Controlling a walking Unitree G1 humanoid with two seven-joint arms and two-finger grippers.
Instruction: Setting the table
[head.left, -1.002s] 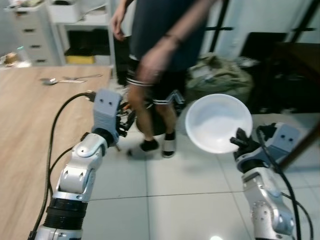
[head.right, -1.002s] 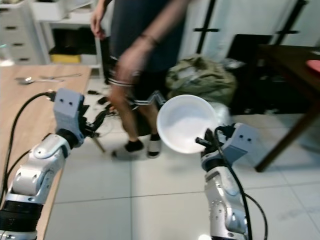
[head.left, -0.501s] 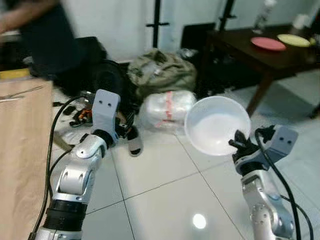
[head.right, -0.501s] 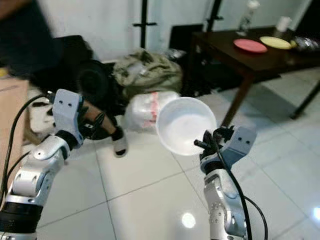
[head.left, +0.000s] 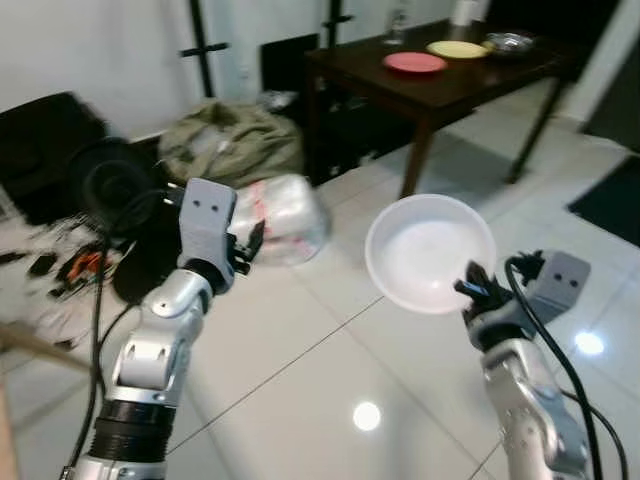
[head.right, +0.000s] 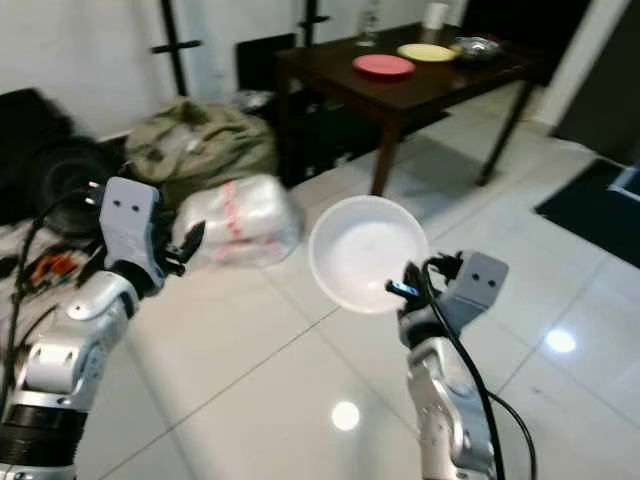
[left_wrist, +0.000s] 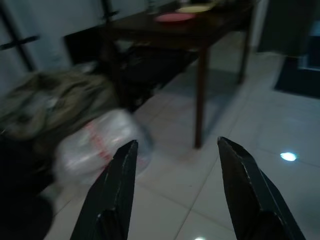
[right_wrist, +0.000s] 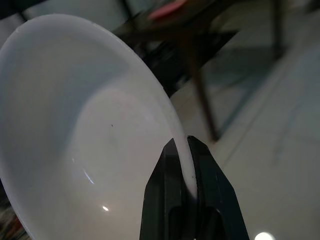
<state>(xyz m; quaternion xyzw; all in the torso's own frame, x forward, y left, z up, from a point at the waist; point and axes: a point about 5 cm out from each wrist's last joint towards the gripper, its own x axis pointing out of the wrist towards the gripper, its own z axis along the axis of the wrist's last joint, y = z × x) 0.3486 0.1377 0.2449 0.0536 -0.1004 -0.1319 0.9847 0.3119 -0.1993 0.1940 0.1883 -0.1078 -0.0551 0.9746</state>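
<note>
Right gripper (right_wrist: 184, 165) clamped on the rim of one white bowl (head.left: 430, 251), a black finger (right_wrist: 165, 190) pressed against each face of the thin wall, bowl tilted with its hollow toward the camera and held up in the air at the near right, above the tiled floor (head.left: 330, 350). Left gripper (left_wrist: 175, 170) raised at the near left, its two fingers (left_wrist: 115, 190) spread wide apart, holding and touching nothing. Far off, beyond the bowl, one dark wooden table (head.left: 450, 85) standing on the tiles, well apart from both grippers. On the table top, two plates side by side: one red plate (head.left: 414, 62) to the left, one yellow plate (head.left: 457, 48) to its right; further right again one shiny dish (head.left: 507, 41), too small to tell more. At the far edge of the table, one pale upright cup or roll (head.right: 434, 14) and one clear bottle (head.right: 372, 20), both blurred. On the floor to the left of the table, one olive-green bag (head.left: 232, 145), slumped, and just in front of it one clear plastic sack (head.left: 285, 215) with red marks. Further left, a black round object (head.left: 112, 180) and a tangle of cables and small tools (head.left: 70, 265) on the tiles.
</note>
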